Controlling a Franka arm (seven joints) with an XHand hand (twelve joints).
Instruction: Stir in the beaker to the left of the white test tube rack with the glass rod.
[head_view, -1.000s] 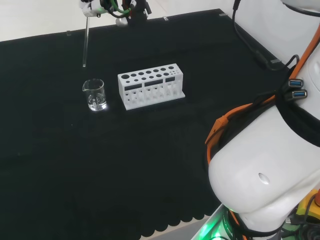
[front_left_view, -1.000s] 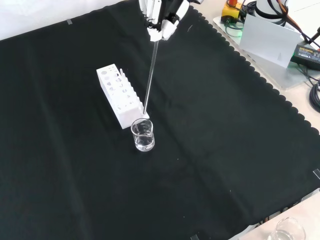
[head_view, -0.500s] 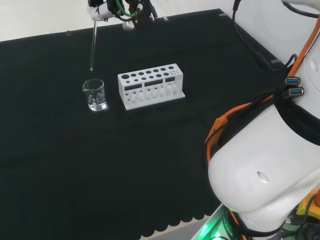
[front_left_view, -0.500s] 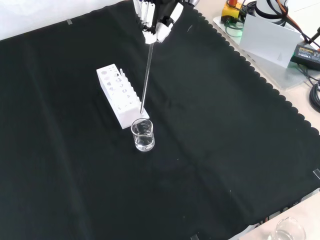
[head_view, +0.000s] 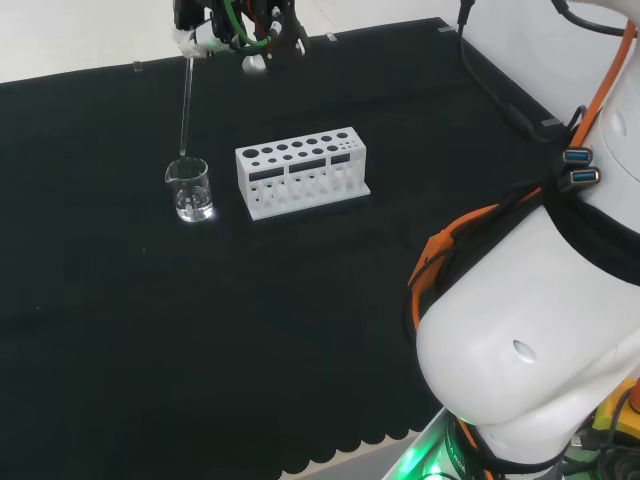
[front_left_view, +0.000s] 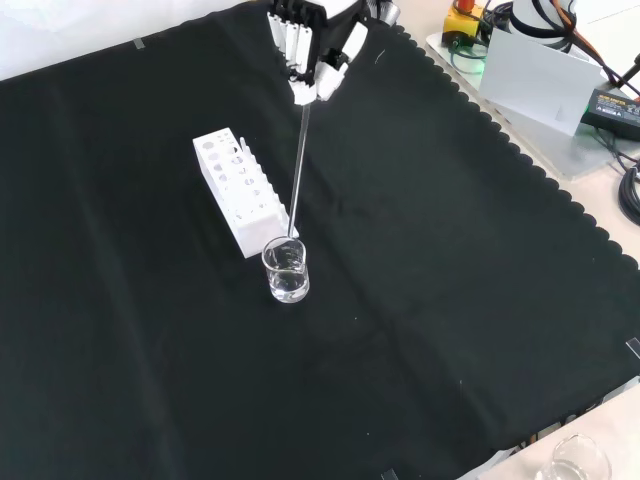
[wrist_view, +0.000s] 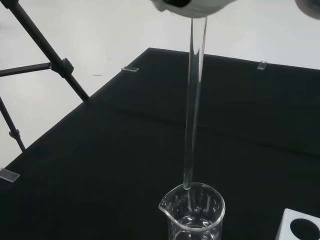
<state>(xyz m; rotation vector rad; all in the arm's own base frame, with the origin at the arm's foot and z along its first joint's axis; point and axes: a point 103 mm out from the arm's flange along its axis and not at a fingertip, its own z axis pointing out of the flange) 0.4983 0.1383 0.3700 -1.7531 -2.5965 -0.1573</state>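
One glass rod (front_left_view: 298, 170) hangs almost upright from the hand (front_left_view: 312, 52), whose fingers are curled round the rod's upper end and pinch it. The lower tip of the rod is at the mouth of the beaker (front_left_view: 286, 271); in the wrist view the tip is just at the rim level, above the little clear liquid at the bottom. There is one such beaker with a pouring lip, and it stands on the black cloth (front_left_view: 450, 300) near the middle of the bench, just beside one short end of the white test tube rack (front_left_view: 238, 189). In the head view the beaker (head_view: 188, 189) is to the left of the rack (head_view: 302, 171). The rack is one piece with two rows of round holes on top; no tubes can be seen in it. No writing can be read on the rod, the beaker or the rack. One more clear glass vessel (front_left_view: 574, 466) stands off the cloth, at the bench corner low and right in the front view. Compared with one second ago, the rod's tip has come from beside and above the beaker down to its rim, while the beaker and the rack stay in their places.
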